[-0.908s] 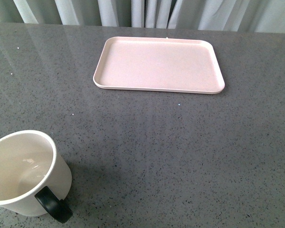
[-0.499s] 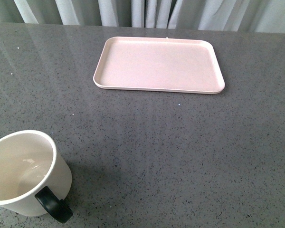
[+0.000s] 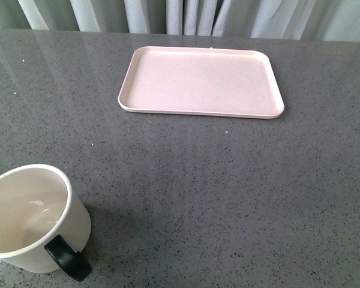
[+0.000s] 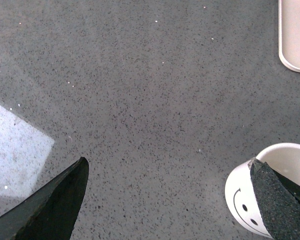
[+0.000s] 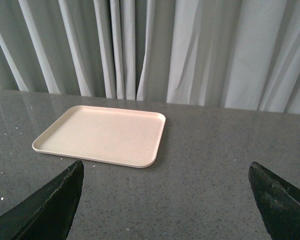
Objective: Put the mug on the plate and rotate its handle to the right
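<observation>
The white mug stands upright at the near left of the grey table, cream inside, its black handle pointing toward me and a little right. The pale pink plate lies empty at the far middle. Neither gripper shows in the front view. In the left wrist view my left gripper is open above bare table; the mug with its smiley face sits beside one finger, partly hidden by it. In the right wrist view my right gripper is open and empty, short of the plate.
Grey-white curtains hang behind the table's far edge. A bright patch of reflected light lies on the table in the left wrist view. A plate corner shows there too.
</observation>
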`<action>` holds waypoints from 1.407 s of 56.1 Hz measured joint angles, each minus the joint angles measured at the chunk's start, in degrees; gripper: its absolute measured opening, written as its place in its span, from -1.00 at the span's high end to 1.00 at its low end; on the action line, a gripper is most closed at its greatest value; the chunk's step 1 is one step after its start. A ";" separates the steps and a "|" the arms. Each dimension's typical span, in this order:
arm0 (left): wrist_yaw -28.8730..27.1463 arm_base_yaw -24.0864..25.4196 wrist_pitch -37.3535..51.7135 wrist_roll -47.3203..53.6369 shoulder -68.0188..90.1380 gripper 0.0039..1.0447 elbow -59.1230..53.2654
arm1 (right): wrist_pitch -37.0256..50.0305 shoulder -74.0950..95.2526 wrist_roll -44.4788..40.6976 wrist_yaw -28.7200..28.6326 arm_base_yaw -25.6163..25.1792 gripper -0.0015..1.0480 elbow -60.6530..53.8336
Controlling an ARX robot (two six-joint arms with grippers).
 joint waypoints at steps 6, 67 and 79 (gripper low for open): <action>5.03 1.70 2.69 4.98 7.96 -0.83 3.50 | 0.00 0.00 0.00 0.02 0.00 -0.82 0.00; 15.04 -5.07 13.33 12.92 41.33 -0.83 7.74 | 0.00 0.00 0.00 0.00 0.00 -0.82 0.00; 15.41 -5.07 14.45 13.07 43.60 -0.83 7.78 | 0.00 0.00 0.00 0.02 0.00 -0.82 0.00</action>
